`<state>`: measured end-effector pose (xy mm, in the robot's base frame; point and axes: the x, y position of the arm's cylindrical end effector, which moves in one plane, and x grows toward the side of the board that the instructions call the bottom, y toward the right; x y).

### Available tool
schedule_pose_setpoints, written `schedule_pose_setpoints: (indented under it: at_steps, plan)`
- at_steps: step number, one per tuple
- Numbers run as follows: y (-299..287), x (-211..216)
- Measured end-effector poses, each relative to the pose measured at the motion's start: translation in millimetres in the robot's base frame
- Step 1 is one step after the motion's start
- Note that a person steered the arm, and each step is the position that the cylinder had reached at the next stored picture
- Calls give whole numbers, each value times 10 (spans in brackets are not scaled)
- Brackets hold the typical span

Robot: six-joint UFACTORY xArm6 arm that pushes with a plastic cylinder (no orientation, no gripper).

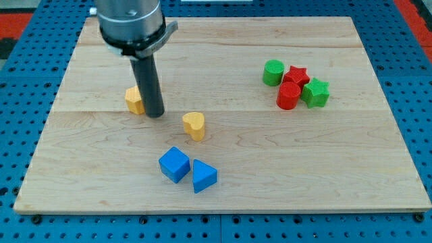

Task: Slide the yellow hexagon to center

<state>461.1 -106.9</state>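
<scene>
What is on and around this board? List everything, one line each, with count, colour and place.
yellow hexagon: 1, yellow, left of the board's middle, partly hidden behind the rod
yellow heart-shaped block: 1, yellow, near the board's middle, apart from the hexagon
blue cube: 1, blue, lower middle
blue triangular block: 1, blue, just right of the cube, close against it
green cylinder: 1, green, upper right, left end of a tight cluster
red star: 1, red, top of that cluster
red cylinder: 1, red, bottom of the cluster
green star: 1, green, right end of the cluster
wooden board: 1, light wood, fills most of the view
blue pegboard: 1, blue, around the board
my tip: 1, dark rod, right beside the hexagon, on its right
</scene>
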Motion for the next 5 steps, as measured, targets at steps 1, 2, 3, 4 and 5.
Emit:
schedule_pose_setpoints:
  at_steps: [1,2,3,4,5]
  plan:
    - [-557,3]
    - [-733,-385]
    - [195,-507]
    - [-150,-377]
    - [209,-259]
